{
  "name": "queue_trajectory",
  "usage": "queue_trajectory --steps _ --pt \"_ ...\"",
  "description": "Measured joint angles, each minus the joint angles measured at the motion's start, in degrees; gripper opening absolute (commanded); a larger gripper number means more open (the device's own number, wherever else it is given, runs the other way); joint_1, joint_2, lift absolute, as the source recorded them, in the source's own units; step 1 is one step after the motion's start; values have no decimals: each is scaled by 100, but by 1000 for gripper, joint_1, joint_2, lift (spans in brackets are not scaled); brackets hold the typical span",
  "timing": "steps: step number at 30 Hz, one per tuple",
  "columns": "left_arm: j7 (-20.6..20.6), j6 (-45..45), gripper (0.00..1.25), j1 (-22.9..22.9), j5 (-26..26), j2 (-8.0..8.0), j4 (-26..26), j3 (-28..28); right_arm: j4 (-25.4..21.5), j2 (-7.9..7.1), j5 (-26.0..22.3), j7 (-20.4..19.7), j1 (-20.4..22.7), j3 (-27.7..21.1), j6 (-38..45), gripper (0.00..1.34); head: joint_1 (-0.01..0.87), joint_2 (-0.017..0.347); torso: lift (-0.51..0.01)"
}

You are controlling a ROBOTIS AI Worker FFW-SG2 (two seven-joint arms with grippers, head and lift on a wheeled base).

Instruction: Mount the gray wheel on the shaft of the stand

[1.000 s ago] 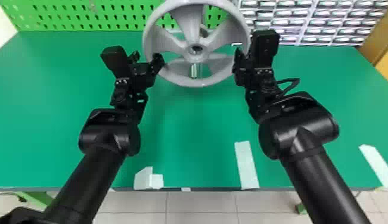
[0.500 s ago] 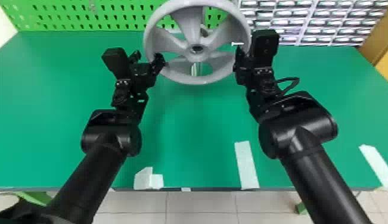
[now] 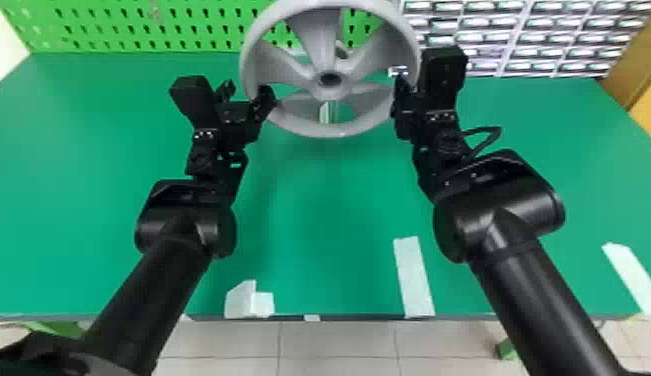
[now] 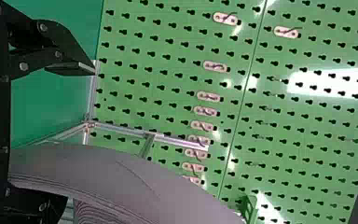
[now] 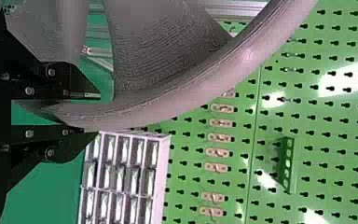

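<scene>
Gripping the gray wheel by its right rim with the right gripper, above the tabletop near its back edge; straddling the left rim with the left gripper, spread wide, probably to steady it while leaving the hub free for the shaft.

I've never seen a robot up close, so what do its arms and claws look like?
The left arm and right arm are smooth black tubes with rounded, barrel-like joints. The left claw and right claw have flat black metallic-looking fingers, dotted with round silver screws. A thin black cable loops out beside the right arm.
</scene>
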Motion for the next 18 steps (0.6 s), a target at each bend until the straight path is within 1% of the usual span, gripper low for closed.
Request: queue_trajectory --steps 8,18 --pt "0 18 675 -39 -1 1 68 23 51 1 -2 3 -48 0 14 121 865 52 -101" --pt "0 254 675 -46 60 3 55 14 -6 11 -97 4 -57 -21 277 123 865 52 -101"
